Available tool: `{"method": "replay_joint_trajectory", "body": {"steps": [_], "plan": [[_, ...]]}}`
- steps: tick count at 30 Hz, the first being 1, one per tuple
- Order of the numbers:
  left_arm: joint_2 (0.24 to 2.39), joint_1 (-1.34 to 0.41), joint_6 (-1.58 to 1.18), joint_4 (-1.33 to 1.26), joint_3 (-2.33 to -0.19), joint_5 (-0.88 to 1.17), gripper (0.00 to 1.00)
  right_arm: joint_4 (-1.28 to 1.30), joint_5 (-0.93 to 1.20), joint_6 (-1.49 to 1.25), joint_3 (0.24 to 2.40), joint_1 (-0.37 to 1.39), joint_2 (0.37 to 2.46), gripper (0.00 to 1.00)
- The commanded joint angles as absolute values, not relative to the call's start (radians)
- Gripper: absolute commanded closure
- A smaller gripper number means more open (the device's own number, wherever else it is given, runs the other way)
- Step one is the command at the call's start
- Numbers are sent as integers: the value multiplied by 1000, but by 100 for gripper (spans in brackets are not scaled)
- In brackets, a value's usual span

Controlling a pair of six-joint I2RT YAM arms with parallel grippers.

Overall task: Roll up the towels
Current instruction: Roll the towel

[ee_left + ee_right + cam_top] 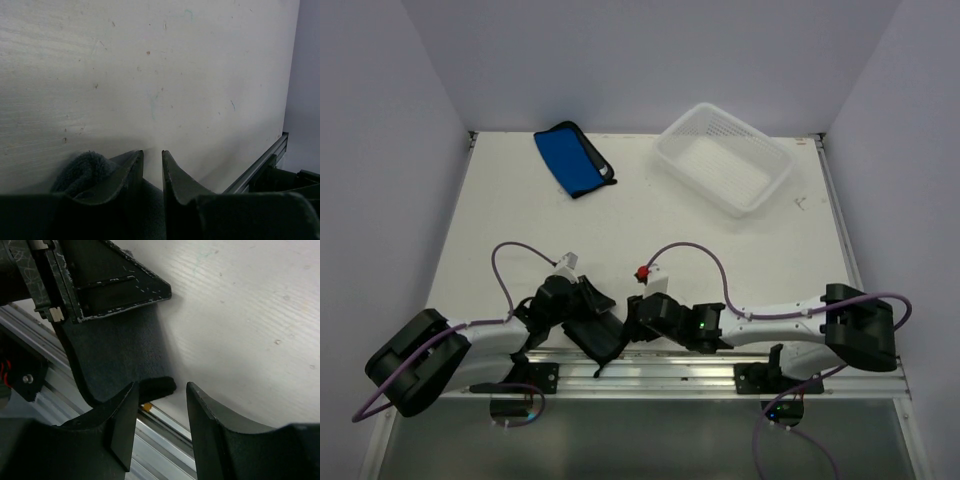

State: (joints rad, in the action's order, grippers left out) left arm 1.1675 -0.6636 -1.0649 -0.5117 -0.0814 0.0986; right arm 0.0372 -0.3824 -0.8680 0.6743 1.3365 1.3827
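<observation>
The blue towel [573, 158] with black edging lies folded at the table's back left. The dark purple-and-black towel [595, 335] is at the near edge, between my two grippers. My left gripper [588, 300] is nearly closed on it; in the left wrist view its jaws [152, 152] stand a narrow gap apart, with dark cloth [85, 170] between and beside them. My right gripper [636, 312] is open. In the right wrist view [162, 384] a black corner of the towel [157, 387] lies between its fingers, close to the left fingertip [125, 410].
A white perforated basket [725, 158] stands at the back right. The aluminium rail [660, 372] runs along the near edge under the towel's corner. Purple cables loop over the table by both arms. Walls enclose the left, back and right.
</observation>
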Motion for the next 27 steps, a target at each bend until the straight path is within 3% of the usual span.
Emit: {"method": "replay_joint_trajectory", "body": {"steps": [1,6,21,27], "plan": [[1186,-667,-1034,-417,-44,52,74,-112,-252,-911,687,1321,1428,53],[1184,-669,-1034,-417,-41,54,74,-201,-195,-931,661,1295,1477,53],[1175,-669,-1029,-413,-43,61,74,-40,-285,-853,729,1292,1565,53],[1169,-669,-1022,-399,-52,58,73,-75,-223,-830,739,1292,1606,68]]}}
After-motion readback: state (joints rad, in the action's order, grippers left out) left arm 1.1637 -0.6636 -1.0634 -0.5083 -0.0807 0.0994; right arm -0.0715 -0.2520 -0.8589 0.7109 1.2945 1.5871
